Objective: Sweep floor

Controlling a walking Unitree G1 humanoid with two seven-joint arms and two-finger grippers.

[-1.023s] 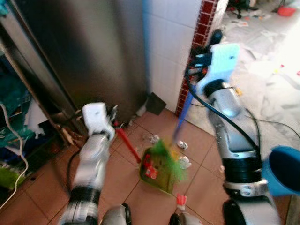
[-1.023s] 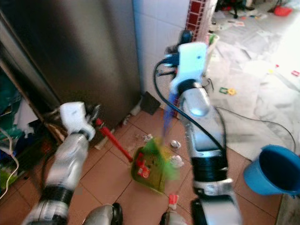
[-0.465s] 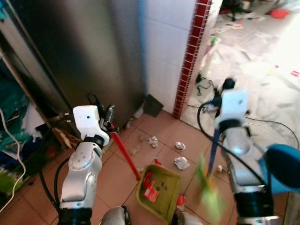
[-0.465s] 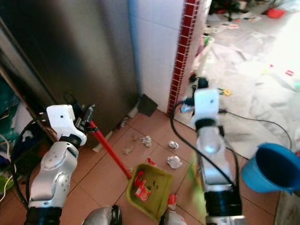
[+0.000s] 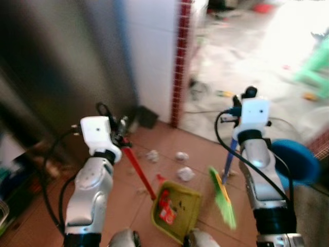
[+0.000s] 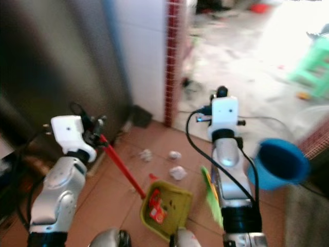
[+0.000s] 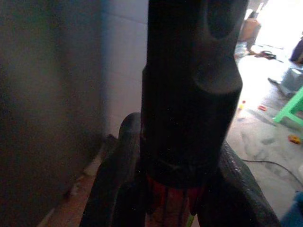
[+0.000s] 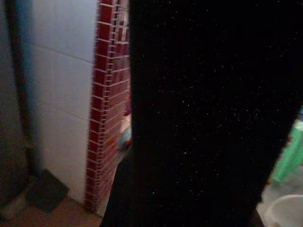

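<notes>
My left gripper (image 5: 122,140) is shut on the red handle (image 5: 139,172) of a green dustpan (image 5: 177,203) that rests on the tiled floor in front of me. A red wrapper (image 5: 164,212) lies inside the pan. My right gripper (image 5: 235,114) is shut on the blue handle (image 5: 229,158) of a broom. Its green bristles (image 5: 222,198) hang just right of the pan. Three crumpled paper balls (image 5: 185,173) lie on the floor beyond the pan. In the left wrist view, black fingers (image 7: 118,179) close around the red handle (image 7: 170,201).
A dark steel cabinet front (image 5: 56,77) stands to the left. A white tiled wall with a red tile edge (image 5: 181,56) stands ahead. A blue bucket (image 5: 295,162) sits close by my right arm. A black cable (image 5: 205,95) and a green stool (image 5: 313,62) are on the pale floor beyond.
The broom has swung from over the dustpan out to its right side. The whole view has shifted to the right. The left gripper keeps the dustpan in place.
</notes>
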